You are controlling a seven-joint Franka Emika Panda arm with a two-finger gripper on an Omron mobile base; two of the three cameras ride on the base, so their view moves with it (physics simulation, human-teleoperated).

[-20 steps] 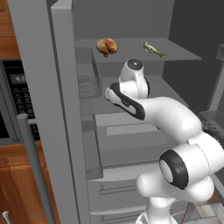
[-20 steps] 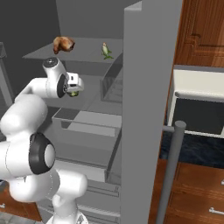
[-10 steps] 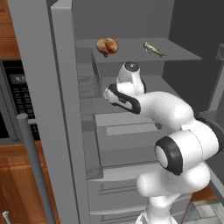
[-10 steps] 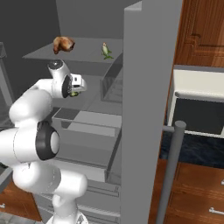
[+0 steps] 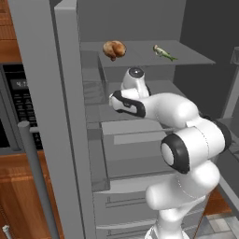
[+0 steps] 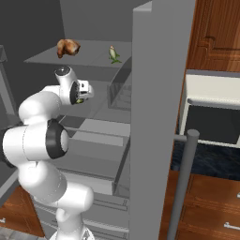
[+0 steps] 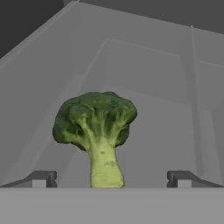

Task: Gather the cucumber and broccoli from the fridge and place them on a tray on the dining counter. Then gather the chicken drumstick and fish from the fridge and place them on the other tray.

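- Fridge [image 5: 60, 116] doors open; in the left base view the shelves run left to right: chicken drumstick [image 5: 114, 49] at the left of the top shelf, fish [image 5: 164, 52] well apart to its right, same shelf.
- Change over the last second: arm has reached forward and swung further into the fridge, elbow now higher up. Wrist sits under the top shelf, on the level below. Drumstick and fish haven't moved.
- Hand view: gripper [image 7: 109, 179] lined up on the broccoli [image 7: 97, 131], which lies on the grey shelf floor, stem toward the hand, head away. Left fingertip [image 7: 40, 179] and the right one are spread wide, one on each side of the stem, not touching it. Nothing held.
- Read: this is the approach for the broccoli pick; likely needs a short advance before closing.
- Count: one broccoli, one drumstick, one fish. Cucumber and trays not made out here.
- Right base view: a green speck just beside the wrist is probably the broccoli; too small to confirm.
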